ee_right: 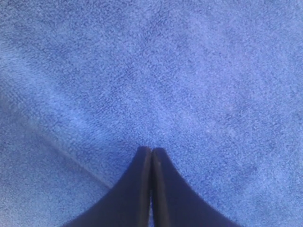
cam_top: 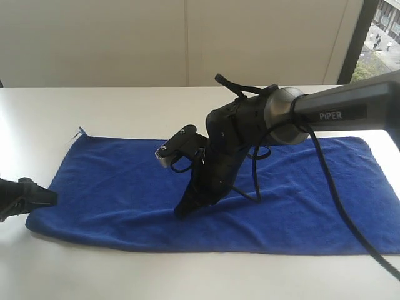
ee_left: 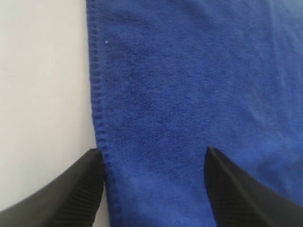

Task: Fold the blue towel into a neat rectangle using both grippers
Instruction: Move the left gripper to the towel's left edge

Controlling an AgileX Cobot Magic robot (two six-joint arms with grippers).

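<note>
The blue towel lies spread flat across the white table, its small white label at the far left corner. My left gripper is at the towel's left short edge, low over the table. In the left wrist view it stands open, one finger on the table side of the stitched hem, the other over the towel. My right gripper reaches across to the towel's middle near the front edge, tips down on the cloth. In the right wrist view its jaws are shut with nothing between them, over the towel.
The white table runs back to a pale wall. The right arm's grey sleeve marked PiPER crosses above the towel's right half, and a loose black cable hangs from it over the cloth. A window is at the far right.
</note>
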